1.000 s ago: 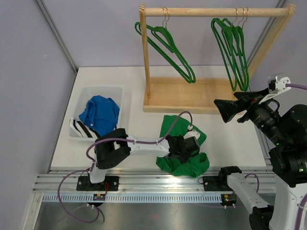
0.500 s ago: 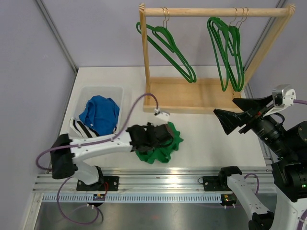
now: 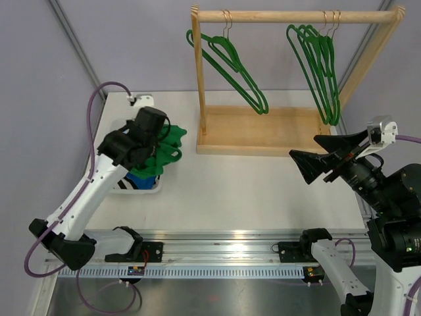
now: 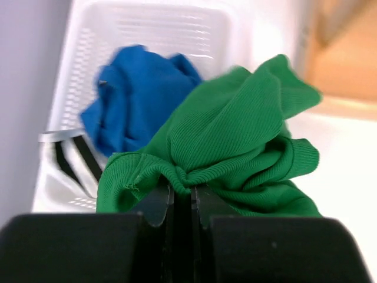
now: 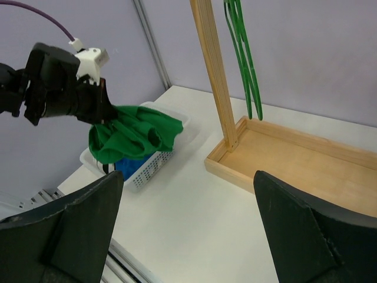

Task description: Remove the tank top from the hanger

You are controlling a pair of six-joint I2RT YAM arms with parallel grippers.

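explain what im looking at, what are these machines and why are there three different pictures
These are two robot arms, a left arm and a right arm, bolted to a table. One picture looks down from above and behind them. The other two come from small cameras on each arm's wrist. The left tool is pinched shut on a bunched green tank top, held over a white basket that contains a blue garment and a striped garment. The right tool is open and empty. At the back stands a wooden rack with bare green hangers.
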